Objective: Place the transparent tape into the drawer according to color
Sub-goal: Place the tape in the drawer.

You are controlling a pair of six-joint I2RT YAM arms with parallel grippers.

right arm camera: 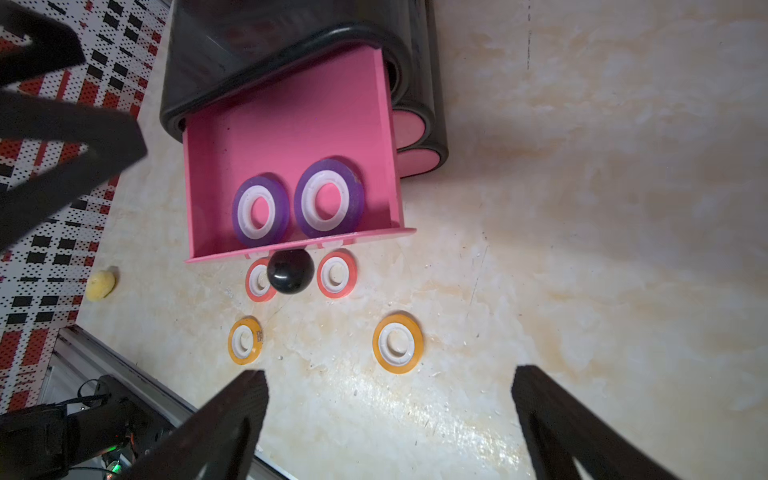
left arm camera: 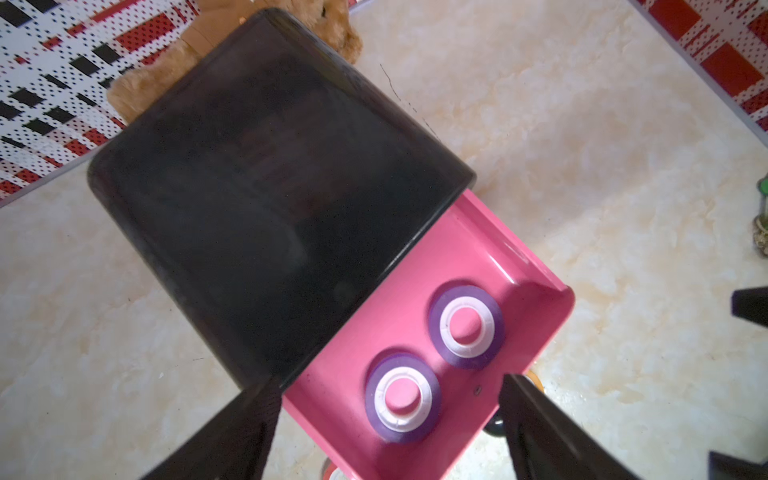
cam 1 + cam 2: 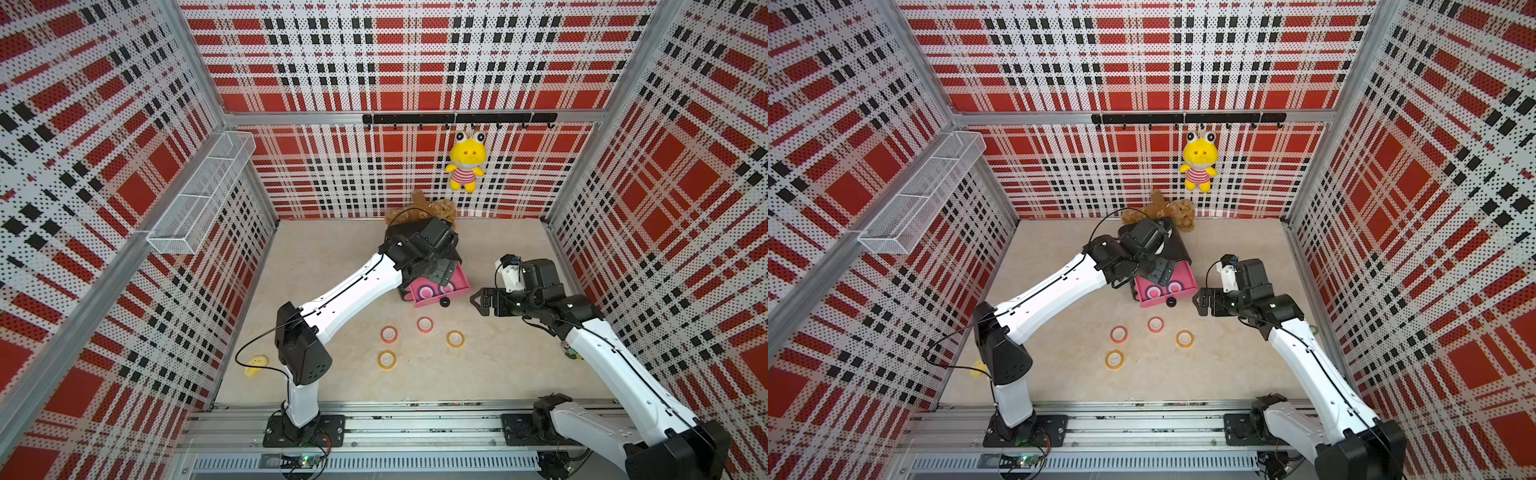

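Observation:
The black drawer cabinet [image 2: 270, 199] stands at the back of the table, its top pink drawer [image 3: 459, 286] pulled out. Two purple transparent tape rings [image 2: 402, 399] [image 2: 466, 327] lie flat inside the drawer. My left gripper [image 2: 388, 384] hovers over the drawer, open and holding nothing. On the table in front lie two red-orange rings [image 3: 389, 334] [image 3: 424, 324] and two yellow-orange rings [image 3: 387, 359] [image 3: 455, 339]. My right gripper [image 3: 478, 305] is open and empty, just right of the drawer's black knob [image 1: 290, 272].
A brown plush toy [image 3: 419, 212] lies behind the cabinet. A yellow frog toy [image 3: 465, 164] hangs from the hook rail on the back wall. A white mesh basket [image 3: 199, 199] is fixed to the left wall. A small yellow lump [image 3: 255, 365] lies near the table's left edge.

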